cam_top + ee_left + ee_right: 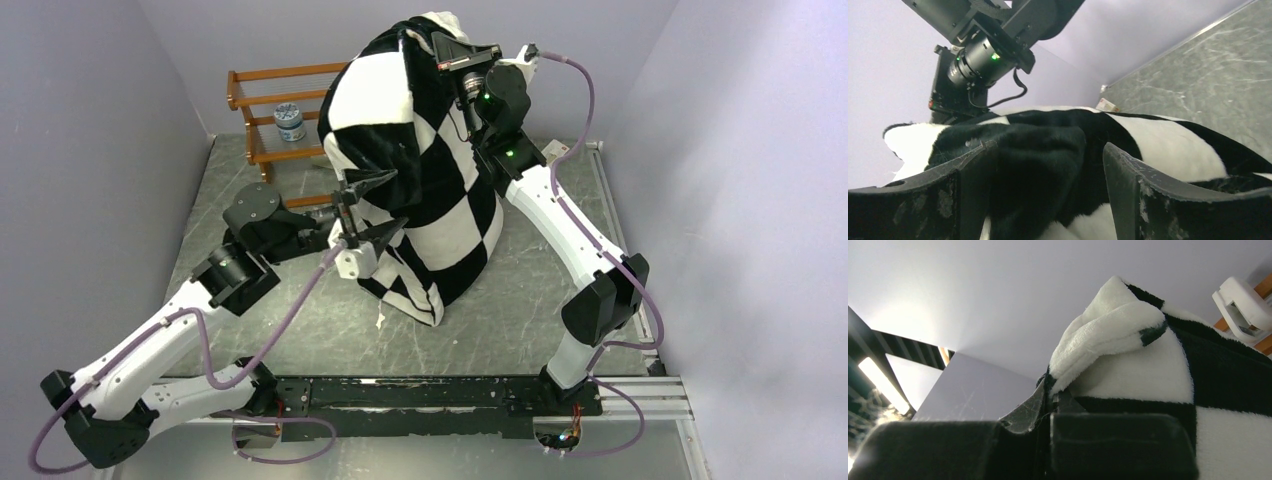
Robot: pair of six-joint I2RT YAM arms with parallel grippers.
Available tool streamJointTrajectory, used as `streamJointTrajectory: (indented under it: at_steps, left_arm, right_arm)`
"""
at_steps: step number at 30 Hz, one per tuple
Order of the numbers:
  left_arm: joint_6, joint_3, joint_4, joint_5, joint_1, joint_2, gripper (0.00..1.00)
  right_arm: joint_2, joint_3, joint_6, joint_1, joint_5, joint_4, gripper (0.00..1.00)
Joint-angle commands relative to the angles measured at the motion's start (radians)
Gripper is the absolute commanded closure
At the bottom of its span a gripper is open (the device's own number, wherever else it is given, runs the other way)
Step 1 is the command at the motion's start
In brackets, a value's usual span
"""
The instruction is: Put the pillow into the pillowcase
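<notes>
The right gripper [442, 42] pinched the top corner of the pillowcase [430, 170], which hung plump. The left gripper [372, 210] stood spread at its lower left side. The pillow seemed hidden inside; next, a low grasp to settle it

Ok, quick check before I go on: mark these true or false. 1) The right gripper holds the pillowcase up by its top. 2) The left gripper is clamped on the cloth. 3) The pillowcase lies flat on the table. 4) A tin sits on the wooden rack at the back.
1) True. The right gripper is shut on the top edge of the pillowcase.
2) False. The left gripper is open, its jaws spread wide at the cloth's side.
3) False. It hangs upright from the right gripper, with only its lower end down at the table.
4) True. A small tin sits on the wooden rack at the back left.
</notes>
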Motion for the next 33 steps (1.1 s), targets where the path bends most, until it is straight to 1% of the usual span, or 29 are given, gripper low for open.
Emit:
streamJointTrajectory:
  at_steps: [1, 3, 4, 5, 7, 8, 9, 10, 11, 13, 15, 17, 18, 19, 21, 23, 24, 25, 26, 27, 28, 29, 31, 32, 33]
  left_arm:
    - [0.091, -0.008, 0.175, -0.235, -0.081, 0.038, 0.21]
    - [0.116, -0.015, 0.234, -0.311, -0.1, 0.061, 0.24]
    - [0.129, -0.011, 0.252, -0.344, -0.105, 0.079, 0.29]
    - [0.134, 0.0, 0.272, -0.385, -0.11, 0.092, 0.39]
    - [0.062, 0.039, 0.379, -0.515, -0.114, 0.111, 0.88]
    - [-0.001, 0.064, 0.475, -0.587, -0.114, 0.117, 0.94]
    - [-0.101, 0.106, 0.566, -0.675, -0.114, 0.127, 0.95]
    - [-0.188, 0.193, 0.603, -0.762, -0.113, 0.145, 0.95]
    - [-0.249, 0.307, 0.578, -0.838, -0.114, 0.176, 0.95]
    - [-0.312, 0.541, 0.448, -0.936, -0.113, 0.253, 0.95]
    - [-0.349, 0.724, 0.372, -1.009, -0.113, 0.331, 0.95]
    - [-0.464, 0.87, 0.247, -1.048, -0.114, 0.382, 0.95]
    - [-0.523, 0.907, 0.212, -1.055, -0.113, 0.386, 0.95]
    - [-0.584, 0.916, 0.196, -1.049, -0.113, 0.374, 0.95]
    - [-0.723, 0.923, 0.143, -0.945, -0.114, 0.352, 0.95]
    - [-0.896, 0.941, 0.096, -0.72, -0.113, 0.375, 0.95]
    - [-0.979, 1.015, 0.034, -0.635, -0.114, 0.415, 0.95]
    - [-1.036, 1.092, -0.061, -0.609, -0.113, 0.456, 0.95]
    - [-1.046, 1.153, -0.131, -0.621, -0.113, 0.485, 0.95]
    - [-1.014, 1.174, -0.165, -0.687, -0.113, 0.489, 0.95]
    - [-0.966, 1.159, -0.157, -0.794, -0.114, 0.474, 0.95]
    - [-0.876, 1.122, -0.114, -0.922, -0.114, 0.451, 0.95]
    - [-0.694, 1.084, 0.03, -1.124, -0.112, 0.429, 0.95]
    - [-0.647, 1.113, 0.04, -1.174, -0.113, 0.443, 0.95]
    - [-0.628, 1.169, 0.016, -1.192, -0.114, 0.47, 0.95]
  right_arm:
    - [-0.023, -0.006, -0.033, 0.002, 0.031, 0.018, 1.0]
    - [-0.037, -0.02, -0.054, 0.003, 0.018, 0.031, 1.0]
    - [-0.046, -0.029, -0.073, 0.002, 0.01, 0.045, 1.0]
    - [-0.062, -0.04, -0.099, 0.002, 0.003, 0.065, 1.0]
    - [-0.108, -0.06, -0.175, -0.005, 0.002, 0.109, 1.0]
    - [-0.14, -0.073, -0.217, -0.01, 0.002, 0.148, 1.0]
    - [-0.171, -0.08, -0.262, -0.018, 0.004, 0.182, 1.0]
    - [-0.199, -0.066, -0.302, -0.024, 0.011, 0.202, 1.0]
    - [-0.218, -0.029, -0.349, -0.032, 0.019, 0.199, 1.0]
    - [-0.244, 0.057, -0.434, -0.044, 0.023, 0.185, 1.0]
    - [-0.267, 0.108, -0.485, -0.065, 0.022, 0.176, 1.0]
    - [-0.314, 0.088, -0.493, -0.095, 0.059, 0.153, 1.0]
    - [-0.343, 0.051, -0.492, -0.107, 0.085, 0.153, 1.0]
    - [-0.373, 0.007, -0.48, -0.119, 0.11, 0.161, 1.0]
    - [-0.424, -0.066, -0.431, -0.164, 0.155, 0.159, 1.0]
    - [-0.456, -0.105, -0.363, -0.224, 0.196, 0.143, 1.0]
    - [-0.46, -0.105, -0.34, -0.264, 0.209, 0.137, 1.0]
    - [-0.454, -0.09, -0.313, -0.293, 0.218, 0.114, 1.0]
    - [-0.442, -0.061, -0.282, -0.318, 0.218, 0.082, 1.0]
    - [-0.429, -0.023, -0.252, -0.336, 0.189, 0.065, 1.0]
    - [-0.412, 0.009, -0.236, -0.342, 0.15, 0.061, 1.0]
    - [-0.393, 0.046, -0.226, -0.342, 0.089, 0.062, 1.0]
    - [-0.334, 0.127, -0.177, -0.336, -0.075, 0.046, 1.0]
    - [-0.306, 0.161, -0.161, -0.317, -0.145, 0.044, 1.0]
    - [-0.289, 0.18, -0.151, -0.297, -0.178, 0.033, 1.0]
